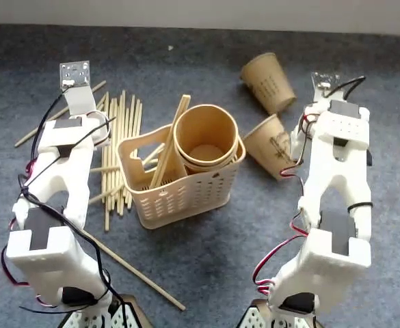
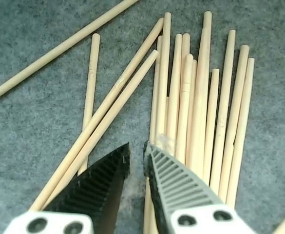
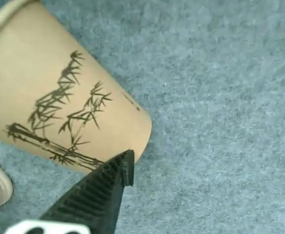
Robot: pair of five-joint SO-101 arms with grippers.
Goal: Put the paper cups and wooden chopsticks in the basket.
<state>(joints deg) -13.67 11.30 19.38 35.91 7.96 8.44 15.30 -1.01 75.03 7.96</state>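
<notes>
L gripper [image 2: 137, 157] ajar | chopsticks [image 2: 196, 97] lie lengthwise w/ jaws | cup [image 3: 59, 87] sideways

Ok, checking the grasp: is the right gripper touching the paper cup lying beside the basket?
Cannot tell. In the right wrist view the right gripper overlaps the paper cup, but neither contact nor gap shows plainly.

— What colour are the paper cups [image 1: 205, 137]?
— Tan. The right-hand cup [image 3: 59, 97] carries a black bamboo print.
— And the basket [image 1: 179, 195]?
— Cream, patterned with rows of small slots. The chopsticks [image 2: 196, 97] are pale wood, and the carpet [image 1: 213, 260] is mottled grey.
</notes>
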